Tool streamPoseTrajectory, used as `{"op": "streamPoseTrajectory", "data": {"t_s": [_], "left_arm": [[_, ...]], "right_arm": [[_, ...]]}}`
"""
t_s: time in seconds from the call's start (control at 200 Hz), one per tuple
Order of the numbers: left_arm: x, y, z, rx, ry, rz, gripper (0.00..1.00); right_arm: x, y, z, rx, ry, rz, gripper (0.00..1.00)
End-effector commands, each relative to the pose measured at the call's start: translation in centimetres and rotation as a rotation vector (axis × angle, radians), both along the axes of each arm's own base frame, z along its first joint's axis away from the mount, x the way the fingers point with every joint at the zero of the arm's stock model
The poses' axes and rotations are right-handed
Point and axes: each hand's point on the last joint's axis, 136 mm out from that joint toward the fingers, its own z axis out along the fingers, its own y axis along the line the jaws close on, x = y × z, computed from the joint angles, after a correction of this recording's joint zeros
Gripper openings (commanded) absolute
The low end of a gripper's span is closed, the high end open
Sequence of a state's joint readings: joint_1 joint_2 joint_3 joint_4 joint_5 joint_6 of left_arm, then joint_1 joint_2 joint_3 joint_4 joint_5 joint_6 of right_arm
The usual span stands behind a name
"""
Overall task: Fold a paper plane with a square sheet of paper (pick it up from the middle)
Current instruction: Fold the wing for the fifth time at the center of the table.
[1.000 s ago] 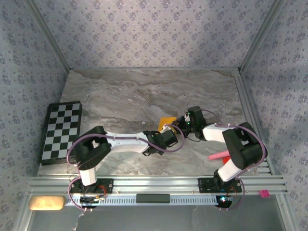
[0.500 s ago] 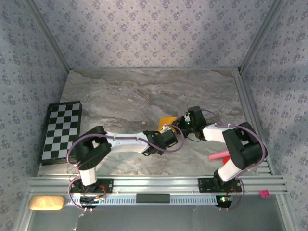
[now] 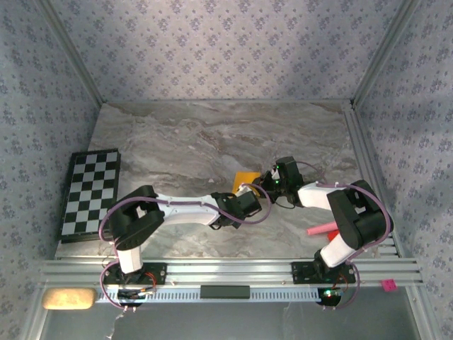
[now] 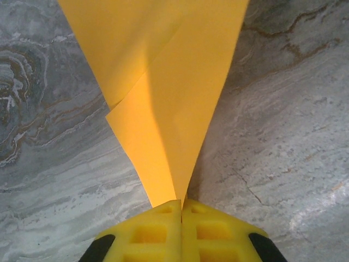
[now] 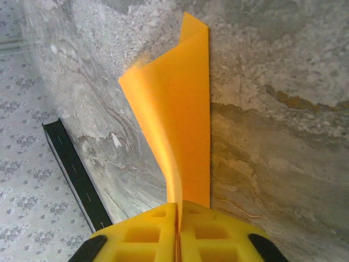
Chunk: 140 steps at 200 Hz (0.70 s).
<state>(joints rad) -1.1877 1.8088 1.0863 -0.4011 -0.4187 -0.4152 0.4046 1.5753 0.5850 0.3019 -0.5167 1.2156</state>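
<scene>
Just right of the table's middle, the square sheet of paper is held up off the marbled surface between the two arms, which meet there from either side. Seen from the left wrist, the left gripper has its yellow fingers pressed together with the paper's narrow end pinched between them; the sheet fans out wider away from the tips and shows overlapping layers and a crease down its length, so it looks partly folded. Seen from the right wrist, the right gripper likewise has its fingers closed on an edge of the paper, which stands on edge and curls slightly at the far corner. Holding it at two places probably keeps the thin sheet taut and clear of the table, so a fold can be lined up or sharpened without the paper sliding — a judgement, not something seen. The chequered board lies well apart at the left edge, and the pink stick rests near the right arm's base, both out of the way. No brand, label or writing can be read — the paper is plain and unmarked.
</scene>
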Motion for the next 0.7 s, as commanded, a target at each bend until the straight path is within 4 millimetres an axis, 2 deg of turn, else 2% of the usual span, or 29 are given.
{"op": "streamPoseTrajectory", "data": {"t_s": [0.0, 0.155, 0.22, 0.395, 0.695], "left_arm": [[-0.2, -0.6, -0.1, -0.005, 0.01, 0.002, 0.04], [0.0, -0.8, 0.2, -0.087, 0.058, 0.031, 0.01], [0.3, -0.9, 0.4, -0.134, 0.083, 0.043, 0.02], [0.8, -0.9, 0.7, -0.258, 0.16, 0.076, 0.01], [0.8, -1.7, 0.8, -0.431, 0.298, 0.075, 0.0]], "right_arm": [[-0.5, -1.1, 0.2, -0.066, -0.016, 0.011, 0.19], [-1.0, -4.0, 0.5, -0.178, -0.031, -0.008, 0.43], [-1.4, -5.4, 0.7, -0.221, -0.032, -0.026, 0.48], [-2.2, -7.7, 1.6, -0.29, -0.054, -0.052, 0.5], [-2.7, -7.7, 2.0, -0.28, -0.076, -0.041, 0.48]]}}
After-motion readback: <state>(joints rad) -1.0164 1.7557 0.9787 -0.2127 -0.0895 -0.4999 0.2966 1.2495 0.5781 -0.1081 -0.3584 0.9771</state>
